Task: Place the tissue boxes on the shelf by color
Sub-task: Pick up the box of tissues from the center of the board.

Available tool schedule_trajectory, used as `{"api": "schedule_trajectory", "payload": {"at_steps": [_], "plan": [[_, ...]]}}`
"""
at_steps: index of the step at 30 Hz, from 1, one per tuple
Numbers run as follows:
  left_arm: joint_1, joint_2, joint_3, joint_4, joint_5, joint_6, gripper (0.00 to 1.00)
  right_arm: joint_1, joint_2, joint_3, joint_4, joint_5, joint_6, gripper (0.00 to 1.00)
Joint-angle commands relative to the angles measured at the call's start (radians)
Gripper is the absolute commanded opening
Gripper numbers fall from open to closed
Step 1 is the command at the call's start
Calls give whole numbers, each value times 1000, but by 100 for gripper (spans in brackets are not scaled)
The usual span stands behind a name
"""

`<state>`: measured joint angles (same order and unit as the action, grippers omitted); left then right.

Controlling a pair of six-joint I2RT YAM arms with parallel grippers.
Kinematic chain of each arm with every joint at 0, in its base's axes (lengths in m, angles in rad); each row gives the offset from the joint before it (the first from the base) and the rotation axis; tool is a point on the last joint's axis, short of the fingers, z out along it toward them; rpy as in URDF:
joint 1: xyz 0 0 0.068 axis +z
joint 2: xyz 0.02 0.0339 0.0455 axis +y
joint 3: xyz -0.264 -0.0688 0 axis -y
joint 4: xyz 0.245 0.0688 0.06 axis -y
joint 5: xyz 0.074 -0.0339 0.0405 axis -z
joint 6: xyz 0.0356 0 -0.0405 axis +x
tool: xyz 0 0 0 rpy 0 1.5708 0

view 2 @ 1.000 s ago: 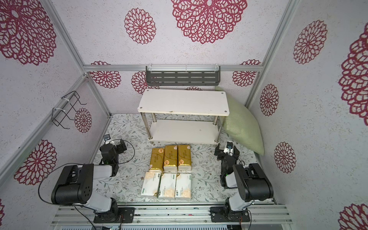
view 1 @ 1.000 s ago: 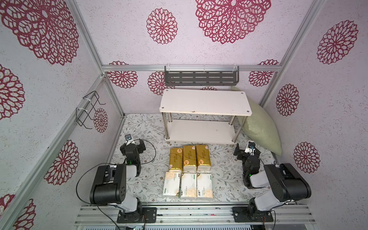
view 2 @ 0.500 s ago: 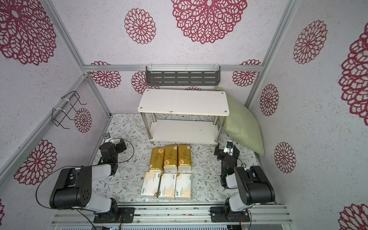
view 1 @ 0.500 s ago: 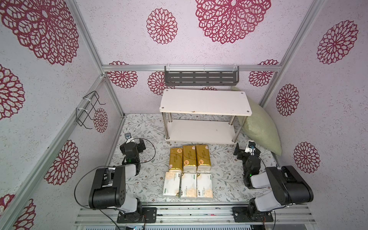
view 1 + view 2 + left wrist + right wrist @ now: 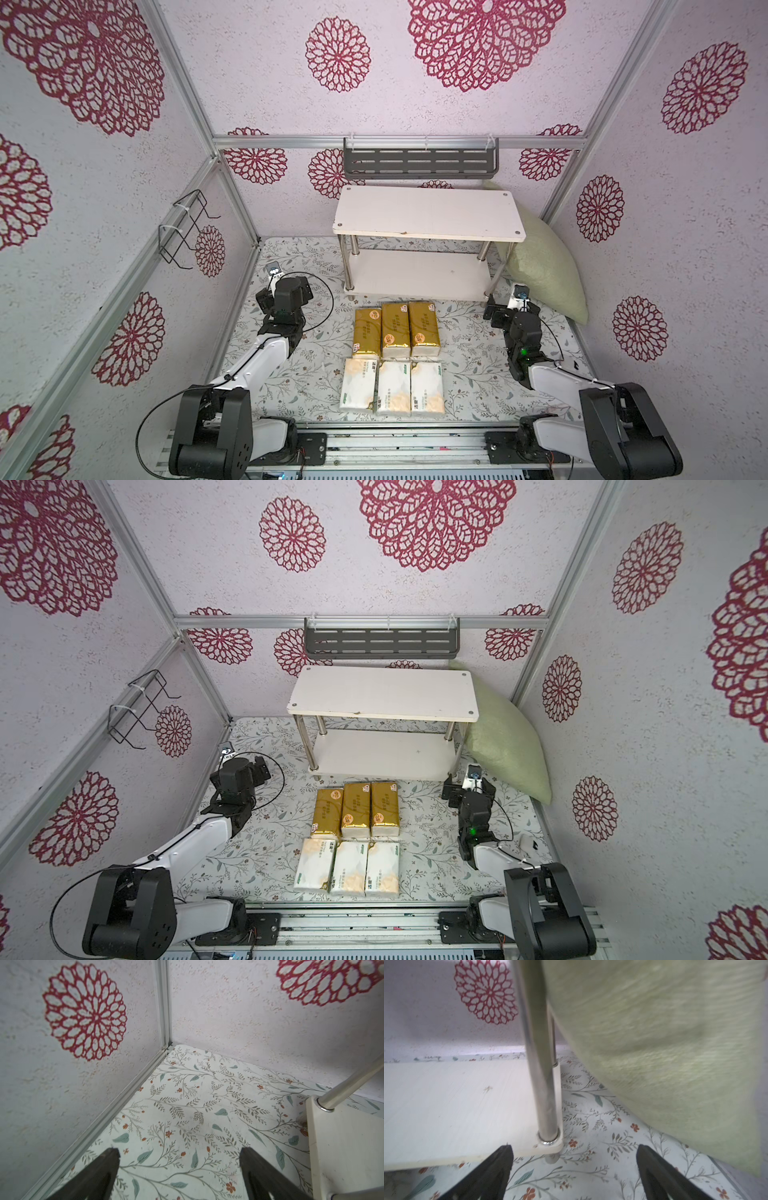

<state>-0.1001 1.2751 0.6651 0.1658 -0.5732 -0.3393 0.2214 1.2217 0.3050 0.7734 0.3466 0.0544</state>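
Left end effector (image 5: 179, 1151), right end effector (image 5: 574, 1148): both wide open, empty. Gold packs (image 5: 395, 330), white packs (image 5: 392, 388) lie on surface (image 5: 316, 374) between them, short of shelf (image 5: 428, 212), long axes pointing at shelf. You reach inward from either side; neither clearly nearer.

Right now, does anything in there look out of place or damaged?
A pale green pillow leans against the wall beside the shelf, unrelated to the neatly lined-up tissue boxes. The shelf's top board seems to have a small nick on its front edge. Nothing is spilled.
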Motion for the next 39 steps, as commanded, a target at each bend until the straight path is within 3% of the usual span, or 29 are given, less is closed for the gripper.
{"api": "schedule_trajectory", "payload": {"at_steps": [1, 9, 15, 20, 30, 39], "plan": [[-9, -28, 32, -176, -67, -114, 97, 45, -42, 46, -203, 93, 18, 99], [-10, -33, 193, -534, -156, -217, 97, 95, -152, 139, -560, 78, 135, 99], [-3, -67, 218, -656, -207, -338, 97, 207, -199, 175, -763, 116, 254, 99], [40, -80, 223, -729, -145, -440, 97, 280, -236, 212, -819, 75, 329, 99], [42, -112, 224, -755, -59, -467, 97, 432, -106, 261, -837, 7, 454, 99], [34, -91, 214, -807, -15, -530, 97, 552, 48, 386, -852, 22, 514, 99]]}}
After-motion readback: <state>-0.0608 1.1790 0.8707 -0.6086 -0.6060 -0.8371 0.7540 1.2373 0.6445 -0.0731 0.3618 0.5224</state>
